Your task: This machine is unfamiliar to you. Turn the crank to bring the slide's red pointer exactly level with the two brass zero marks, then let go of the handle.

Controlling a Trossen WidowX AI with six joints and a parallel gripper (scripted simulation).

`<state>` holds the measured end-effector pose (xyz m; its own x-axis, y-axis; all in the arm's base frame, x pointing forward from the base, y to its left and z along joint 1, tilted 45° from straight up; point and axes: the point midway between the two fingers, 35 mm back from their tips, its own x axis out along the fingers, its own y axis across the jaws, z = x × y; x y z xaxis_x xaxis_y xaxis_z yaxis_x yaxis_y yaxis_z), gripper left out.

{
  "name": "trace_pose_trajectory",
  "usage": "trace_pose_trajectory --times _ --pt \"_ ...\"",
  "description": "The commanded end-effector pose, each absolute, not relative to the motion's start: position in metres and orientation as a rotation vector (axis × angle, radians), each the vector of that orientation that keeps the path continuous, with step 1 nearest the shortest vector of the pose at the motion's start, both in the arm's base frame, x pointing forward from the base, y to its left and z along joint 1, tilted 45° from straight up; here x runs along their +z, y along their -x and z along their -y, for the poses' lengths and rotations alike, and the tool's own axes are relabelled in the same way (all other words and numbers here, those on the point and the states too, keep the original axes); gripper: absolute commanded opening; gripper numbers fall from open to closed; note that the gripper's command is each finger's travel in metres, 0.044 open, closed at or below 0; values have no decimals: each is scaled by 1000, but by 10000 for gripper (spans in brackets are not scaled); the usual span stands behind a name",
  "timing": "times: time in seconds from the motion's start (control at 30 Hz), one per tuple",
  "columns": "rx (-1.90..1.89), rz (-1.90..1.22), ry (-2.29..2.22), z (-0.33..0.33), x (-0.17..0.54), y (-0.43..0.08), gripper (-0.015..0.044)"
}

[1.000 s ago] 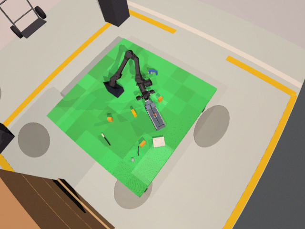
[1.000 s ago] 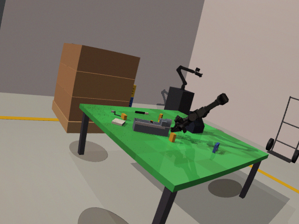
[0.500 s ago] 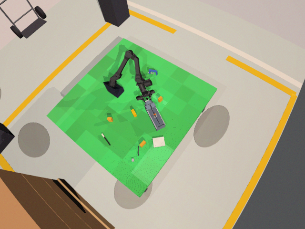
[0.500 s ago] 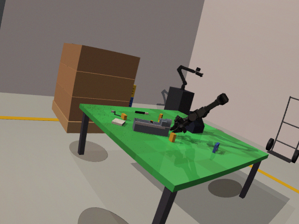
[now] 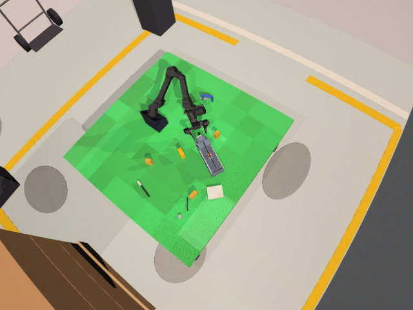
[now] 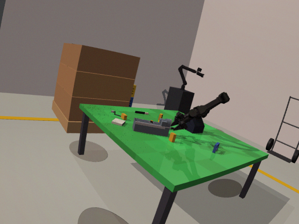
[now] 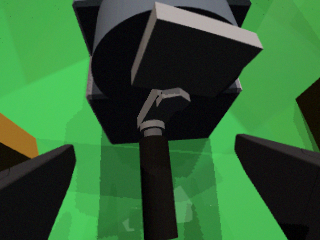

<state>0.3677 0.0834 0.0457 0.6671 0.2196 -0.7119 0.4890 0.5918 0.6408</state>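
1. The arm [image 5: 171, 72] [image 6: 207, 106] rises from its base, bends sharply at the elbow, and slopes down toward the surface.
2. The wrist [image 5: 192, 116] [image 6: 186, 118] is low, with the hand [image 5: 199, 130] [image 6: 173, 126] [image 7: 157, 147] reaching forward and down, tilted.
3. The hand is wide open, its two dark fingers well apart on either side.
4. Nothing is gripped between them.

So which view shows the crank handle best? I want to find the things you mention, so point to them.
The wrist view: it shows the dark crank handle [image 7: 159, 187] standing between the gripper's open fingers. In the top and exterior views the handle is too small to make out beside the gripper [image 5: 198, 132] [image 6: 173, 126].
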Motion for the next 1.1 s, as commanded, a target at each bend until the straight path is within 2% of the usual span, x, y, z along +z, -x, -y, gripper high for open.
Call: trace_pose_trajectory --times 0.0,0.17,0.63,1.07 --pt "-174 -857 -951 -75 57 -367 440" --pt "-175 -857 -951 -66 65 -367 440" --pt "-183 -848 -950 9 140 -360 440" --pt "21 -864 -880 29 126 -402 440"
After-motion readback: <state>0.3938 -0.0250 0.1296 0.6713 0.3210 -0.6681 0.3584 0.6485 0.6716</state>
